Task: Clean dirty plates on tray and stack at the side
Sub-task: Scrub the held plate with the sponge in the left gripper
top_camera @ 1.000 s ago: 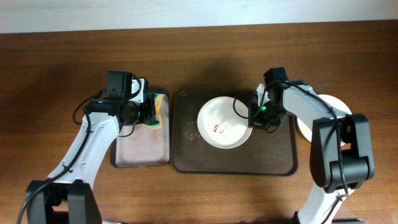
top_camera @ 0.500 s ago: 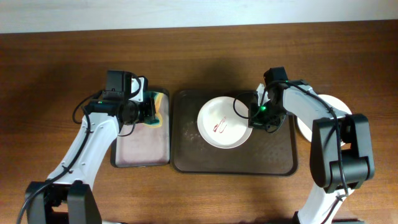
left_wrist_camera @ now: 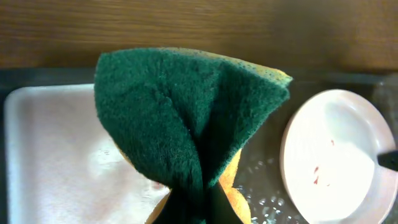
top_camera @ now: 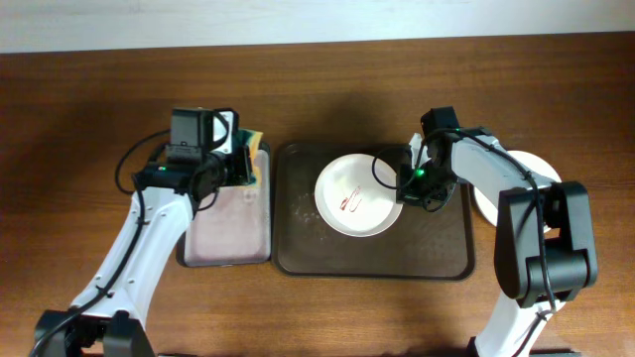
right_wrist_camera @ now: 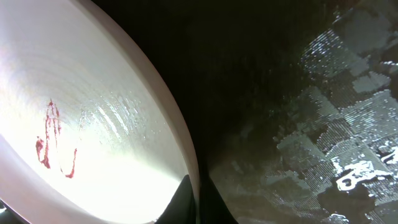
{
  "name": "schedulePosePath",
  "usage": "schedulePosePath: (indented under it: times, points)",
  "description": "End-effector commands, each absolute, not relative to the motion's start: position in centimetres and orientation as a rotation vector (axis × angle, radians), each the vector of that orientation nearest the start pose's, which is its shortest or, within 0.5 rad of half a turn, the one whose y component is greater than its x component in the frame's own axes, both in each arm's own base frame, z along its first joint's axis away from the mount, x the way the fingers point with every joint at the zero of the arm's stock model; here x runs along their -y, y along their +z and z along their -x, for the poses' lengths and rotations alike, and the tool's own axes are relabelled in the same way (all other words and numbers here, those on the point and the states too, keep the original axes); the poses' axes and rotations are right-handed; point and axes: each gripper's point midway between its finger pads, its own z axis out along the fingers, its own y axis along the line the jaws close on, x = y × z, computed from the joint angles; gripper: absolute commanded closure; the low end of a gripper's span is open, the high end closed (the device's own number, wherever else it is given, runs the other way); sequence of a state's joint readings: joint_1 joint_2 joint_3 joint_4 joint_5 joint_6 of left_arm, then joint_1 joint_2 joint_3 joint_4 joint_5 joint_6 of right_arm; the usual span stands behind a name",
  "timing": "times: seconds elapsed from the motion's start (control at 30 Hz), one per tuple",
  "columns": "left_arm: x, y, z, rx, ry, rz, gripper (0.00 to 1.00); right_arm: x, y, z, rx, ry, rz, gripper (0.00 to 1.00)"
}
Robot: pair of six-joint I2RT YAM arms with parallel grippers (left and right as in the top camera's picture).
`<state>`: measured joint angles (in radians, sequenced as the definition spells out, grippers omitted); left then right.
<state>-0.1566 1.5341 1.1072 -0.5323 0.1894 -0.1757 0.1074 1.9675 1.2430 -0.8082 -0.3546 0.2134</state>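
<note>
While your right tool (right_wrist_camera: 198,202) grips the right rim of the plate (top_camera: 353,194) on the tray (top_camera: 437,254), your left tool (left_wrist_camera: 196,210), clamped on the sponge (left_wrist_camera: 189,118), has that plate to its right.

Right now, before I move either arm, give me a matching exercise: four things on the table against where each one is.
Things:
1. sponge
2. smeared plate
3. second plate
4. small tray

Places:
A. on the table, right of the large tray
B. left of the large tray
C. in the left hand
D. on the large tray, rim in the right hand

Pairs: 1-C, 2-D, 3-A, 4-B
</note>
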Motion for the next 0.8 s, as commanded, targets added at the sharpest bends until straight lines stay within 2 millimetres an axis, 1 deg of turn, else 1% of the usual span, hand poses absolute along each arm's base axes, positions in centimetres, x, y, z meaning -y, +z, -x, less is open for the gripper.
schedulePosePath:
  times: [0.0,0.1,0.17,0.27,0.3,0.33,0.37,0.4,0.5,0.53,0.6,0.7,0.77]
  points:
    - [10.1,14.8,-39.3,-2.493,-0.365,-0.084,1.0,-9.7,-0.7,-33.6,-3.149,0.545,-0.168,0.96]
    - [10.4,14.6,-38.9,-2.514,-0.387,-0.044,1.0,-9.7,-0.7,-33.6,-3.149,0.545,-0.168,0.96]
    - [11.8,14.4,-38.5,-2.527,-0.43,-0.061,1.0,-9.7,-0.7,-33.6,-3.15,0.546,-0.168,0.96]
    - [15.7,13.4,-37.9,-2.559,-0.55,-0.029,1.0,-9.7,-0.7,-33.6,-3.149,0.546,-0.168,0.96]
    - [17.6,13.2,-37.6,-2.559,-0.611,-0.068,1.0,-9.7,-0.7,-33.6,-3.15,0.546,-0.168,0.96]
    - [19.0,12.9,-37.5,-2.558,-0.653,-0.094,1.0,-9.7,-0.7,-33.6,-3.149,0.546,-0.168,0.96]
    - [20.6,12.3,-37.4,-2.565,-0.69,-0.106,1.0,-9.7,-0.7,-33.6,-3.149,0.546,-0.168,0.96]
    - [21.7,11.8,-37.2,-2.571,-0.71,-0.108,1.0,-9.7,-0.7,-33.6,-3.149,0.546,-0.168,0.96]
    - [26.3,10.2,-36.9,-2.565,-0.835,-0.157,1.0,-9.7,-0.7,-33.6,-3.149,0.546,-0.168,0.96]
    - [27.5,9.7,-36.8,-2.562,-0.871,-0.162,1.0,-9.7,-0.7,-33.6,-3.15,0.546,-0.168,0.96]
    - [29.2,9.0,-36.5,-2.561,-0.908,-0.154,1.0,-9.7,-0.7,-33.6,-3.149,0.546,-0.167,0.96]
    - [32.2,7.6,-36.2,-2.536,-0.953,-0.202,1.0,-9.7,-0.7,-33.6,-3.15,0.546,-0.167,0.96]
    - [33.0,6.8,-36.3,-2.541,-0.982,-0.16,1.0,-9.7,-0.7,-33.6,-3.15,0.546,-0.167,0.96]
